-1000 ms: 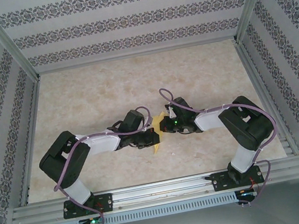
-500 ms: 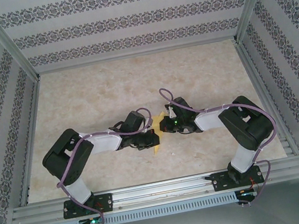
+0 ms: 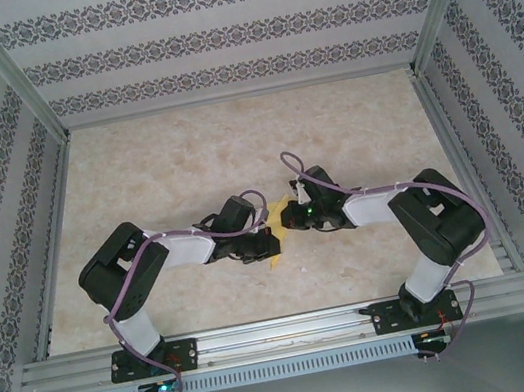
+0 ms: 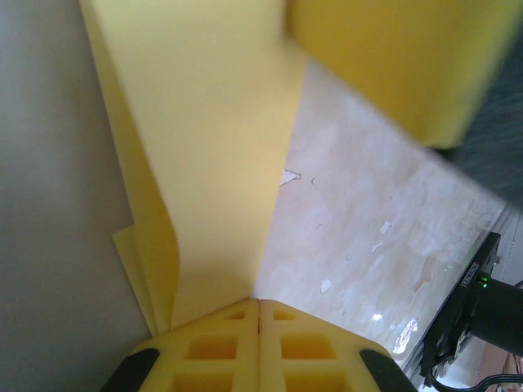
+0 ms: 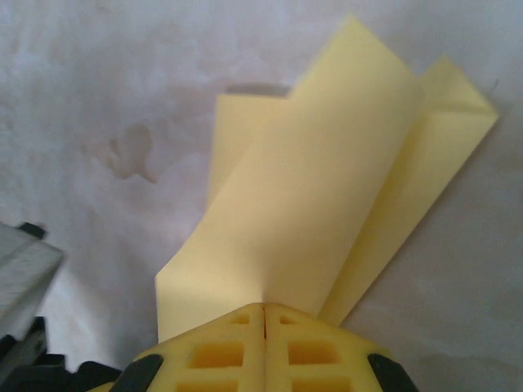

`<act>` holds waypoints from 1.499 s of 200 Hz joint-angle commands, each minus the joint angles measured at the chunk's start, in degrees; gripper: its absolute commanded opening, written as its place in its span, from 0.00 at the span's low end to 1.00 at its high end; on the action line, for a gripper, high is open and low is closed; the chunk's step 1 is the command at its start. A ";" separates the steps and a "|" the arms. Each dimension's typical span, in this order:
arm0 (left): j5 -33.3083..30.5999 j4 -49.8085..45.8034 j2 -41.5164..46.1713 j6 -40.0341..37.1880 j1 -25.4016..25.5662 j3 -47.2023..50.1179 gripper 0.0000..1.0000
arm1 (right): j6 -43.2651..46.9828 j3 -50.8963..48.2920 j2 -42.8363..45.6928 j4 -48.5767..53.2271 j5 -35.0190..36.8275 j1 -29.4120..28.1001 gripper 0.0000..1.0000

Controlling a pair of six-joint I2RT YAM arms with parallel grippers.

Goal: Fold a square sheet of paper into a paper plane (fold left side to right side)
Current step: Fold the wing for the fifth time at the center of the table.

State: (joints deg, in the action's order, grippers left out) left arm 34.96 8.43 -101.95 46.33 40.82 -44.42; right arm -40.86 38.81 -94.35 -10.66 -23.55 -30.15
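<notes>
Tearing is the main risk: both grippers pinch the same thin yellow sheet of paper [image 3: 274, 257], so if either arm pulls away from the other, the paper could rip at a crease. Slipping is the second risk, since each pinch looks to be only at a paper edge right at the fingertips. If one side lets go or drags, the left-to-right fold would likely land crooked, with edges not matching.

Left gripper [image 4: 259, 304]: jaws pressed together, no gap, yellow sheet [image 4: 212, 147] clamped at the tips. From there the paper runs straight ahead and a bit left of the fingers, lifted off the table, with a second layer peeking out on the left. Blurred yellow patch ahead-right of the fingers, cannot tell what it is.

Right gripper [image 5: 265, 307]: jaws also fully closed on the sheet [image 5: 319, 188]. The paper fans out ahead of the tips in overlapping folded layers, its far corner ahead-right against the marbled beige table top [image 5: 98, 98].

Overhead, left gripper [image 3: 263, 245] and right gripper [image 3: 289, 218] sit just beside each other with the paper between them, yellow showing on the near and far sides of the fingers. Fold looks mid-way, not flattened yet.
</notes>
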 commanded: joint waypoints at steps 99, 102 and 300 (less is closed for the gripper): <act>-3.14 -6.81 -1.19 -3.25 -0.19 0.91 0.05 | -1.83 -4.26 2.85 -7.43 -4.13 -2.44 0.00; -3.22 -6.91 -1.23 -3.32 -0.21 0.92 0.05 | -1.84 -4.27 2.57 -7.63 -4.06 -2.52 0.00; -4.55 -8.77 -1.49 -4.37 -1.17 2.05 0.03 | 3.92 -1.25 -4.79 -4.06 2.11 0.65 0.00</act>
State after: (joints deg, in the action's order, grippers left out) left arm 34.72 7.92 -101.95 43.66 40.49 -44.49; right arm -39.88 36.03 -97.30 -17.23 -25.58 -31.92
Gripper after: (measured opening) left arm 0.044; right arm 0.050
